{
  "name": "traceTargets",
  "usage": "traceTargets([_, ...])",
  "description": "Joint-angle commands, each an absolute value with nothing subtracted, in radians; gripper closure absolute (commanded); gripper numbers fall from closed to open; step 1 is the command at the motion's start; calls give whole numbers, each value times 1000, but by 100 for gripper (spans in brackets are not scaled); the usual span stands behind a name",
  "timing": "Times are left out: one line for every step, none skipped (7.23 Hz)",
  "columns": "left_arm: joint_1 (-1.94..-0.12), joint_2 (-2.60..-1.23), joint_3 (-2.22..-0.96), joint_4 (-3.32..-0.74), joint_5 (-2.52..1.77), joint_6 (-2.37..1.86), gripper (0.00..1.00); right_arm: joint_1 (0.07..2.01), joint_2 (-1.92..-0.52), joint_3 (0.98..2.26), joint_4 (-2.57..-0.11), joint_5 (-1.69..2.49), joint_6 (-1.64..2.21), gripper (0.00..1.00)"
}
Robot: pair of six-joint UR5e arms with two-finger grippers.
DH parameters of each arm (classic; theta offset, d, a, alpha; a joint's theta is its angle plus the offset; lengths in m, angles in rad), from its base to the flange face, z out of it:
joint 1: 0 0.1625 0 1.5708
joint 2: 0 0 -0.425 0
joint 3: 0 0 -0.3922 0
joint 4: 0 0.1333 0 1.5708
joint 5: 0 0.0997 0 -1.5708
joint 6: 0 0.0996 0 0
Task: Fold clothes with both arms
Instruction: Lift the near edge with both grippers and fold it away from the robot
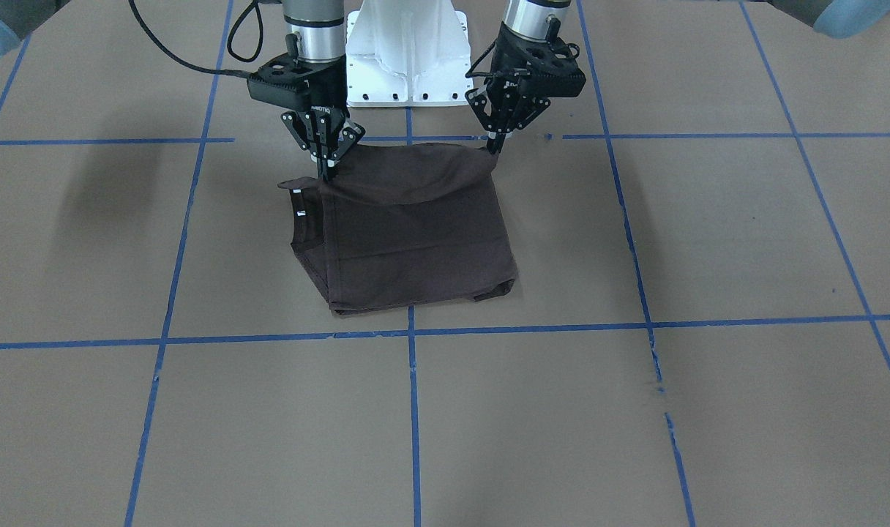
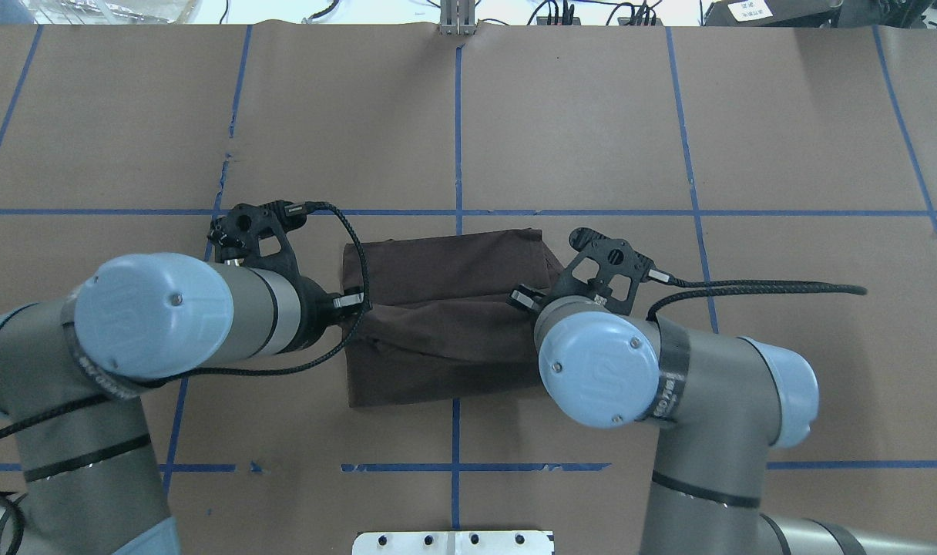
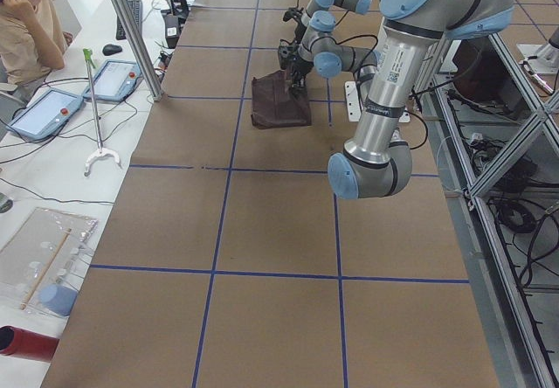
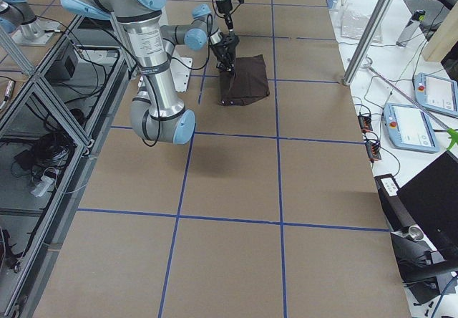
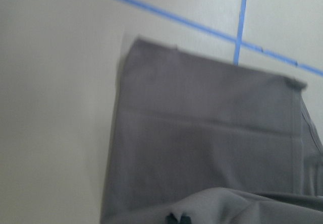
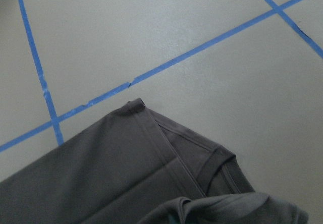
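The dark brown T-shirt (image 1: 416, 241) (image 2: 445, 339) lies folded into a rough square in the middle of the table, with white tags (image 1: 298, 202) showing at one side. Its edge nearest the robot is raised off the table. My left gripper (image 1: 495, 146) (image 2: 353, 302) is shut on one corner of that raised edge. My right gripper (image 1: 326, 174) (image 2: 521, 297) is shut on the other corner. In both wrist views the shirt (image 5: 202, 148) (image 6: 116, 168) spreads out flat below, and bunched cloth shows at the bottom edge.
Brown paper with a blue tape grid (image 1: 411, 333) covers the table. The white pedestal base (image 1: 407, 55) stands just behind the shirt. In the left side view a seated person (image 3: 22, 30) and tablets (image 3: 44, 113) are beyond the table's far edge.
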State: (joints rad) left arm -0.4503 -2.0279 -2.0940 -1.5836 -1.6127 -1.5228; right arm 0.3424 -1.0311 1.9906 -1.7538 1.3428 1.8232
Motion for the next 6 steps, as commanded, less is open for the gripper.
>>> traceTargets([-544,-2055,-1899,-1734,-1618,-1459,100,426,-961,1796,-1628,1379,1786,100])
traceTargets([-563,-2080,-1787,-1821,-1617,-1445,100,440,-942,1714,-1564,1379,1776,100])
traceTargets([-578,-2097,-1691,-1897,-1617,-1425,100,449,-918,1641,-1508,1379,1769,100])
traceTargets([-578,-2097,-1656,-1940,-1617,-1411,100,451,-913,1616,-1494,1381,1761,100])
traceTargets([-578,-2097,-1654,-1940,-1620,-1405,43,449,-914,1602,-1496,1379,1723,8])
traceTargets([-578,-2095,-1667,-1940,-1623,-1344,0,449,-908,1605,-1488,1381,1651,0])
